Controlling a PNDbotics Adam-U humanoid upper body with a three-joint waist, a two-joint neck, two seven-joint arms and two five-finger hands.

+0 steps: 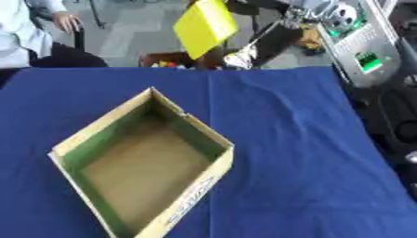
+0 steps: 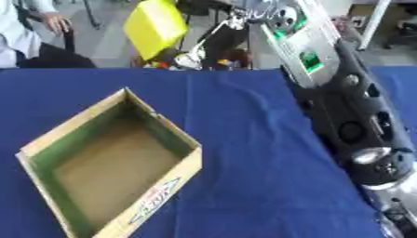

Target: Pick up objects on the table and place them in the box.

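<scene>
Right hand (image 1: 252, 49) is up at the far edge, fingers closed on 1 yellow object (image 1: 204, 25), high beyond the blue table (image 1: 301, 153). The box (image 1: 143, 160) sits near-left, empty, so the drop is not done.

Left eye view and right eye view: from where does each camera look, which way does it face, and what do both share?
Left eye view: in the head, looking down at the cardboard box on the blue table; right arm at upper right.
Right eye view: beside it, facing down alike; the right arm fills the right side.
Shared: box, table, yellow object beside the right hand.
</scene>
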